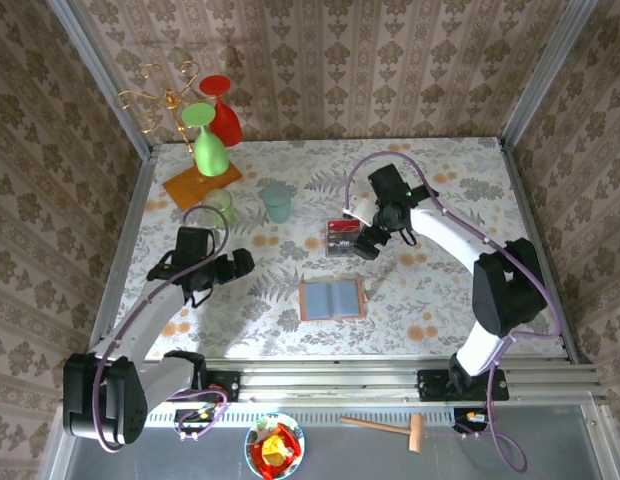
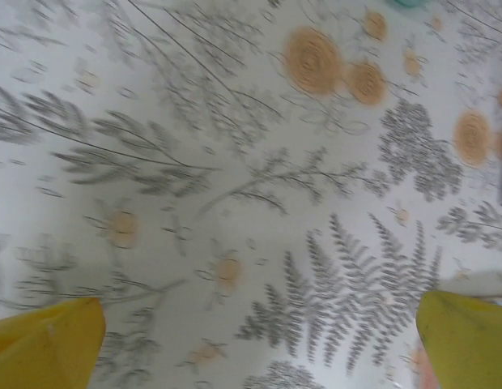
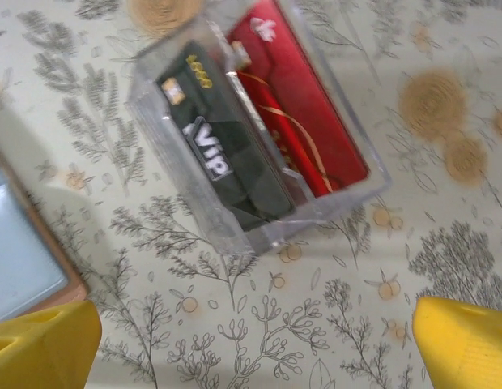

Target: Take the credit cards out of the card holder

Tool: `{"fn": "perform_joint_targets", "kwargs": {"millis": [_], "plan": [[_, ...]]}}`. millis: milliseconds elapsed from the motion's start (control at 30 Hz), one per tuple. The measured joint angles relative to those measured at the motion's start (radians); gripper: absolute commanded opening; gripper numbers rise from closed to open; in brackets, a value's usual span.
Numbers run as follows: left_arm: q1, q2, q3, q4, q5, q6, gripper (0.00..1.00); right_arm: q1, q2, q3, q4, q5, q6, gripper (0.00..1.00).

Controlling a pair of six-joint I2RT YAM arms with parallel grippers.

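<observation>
credit cards (image 3: pixel 219 154) sit in clear tray (image 3: pixel 348 207) at 12 o'clock from right tool (image 3: pixel 255 344), jaws apart; left tool (image 2: pixel 259 340) also apart.

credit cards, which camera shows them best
Right wrist view: the credit cards lie close up in the clear tray, a black VIP card beside a red one, print readable. The top external view shows the credit cards as a small dark patch, print illegible.

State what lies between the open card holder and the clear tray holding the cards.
Nothing: a bare stretch of floral tablecloth separates the card holder from the clear tray, as seen in the top view and the right wrist view.
</observation>
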Motion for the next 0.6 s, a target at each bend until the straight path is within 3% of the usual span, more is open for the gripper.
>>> {"fn": "perform_joint_targets", "kwargs": {"millis": [333, 600], "plan": [[0.039, -0.066, 0.008, -0.016, -0.294, 0.163, 1.0, -0.043, -0.115, -0.298, 0.316, 0.183, 0.305, 1.0], [0.074, -0.072, -0.071, 0.175, -0.459, 0.259, 1.0, -0.156, -0.154, -0.535, 0.629, 0.237, 0.499, 1.0]]}}
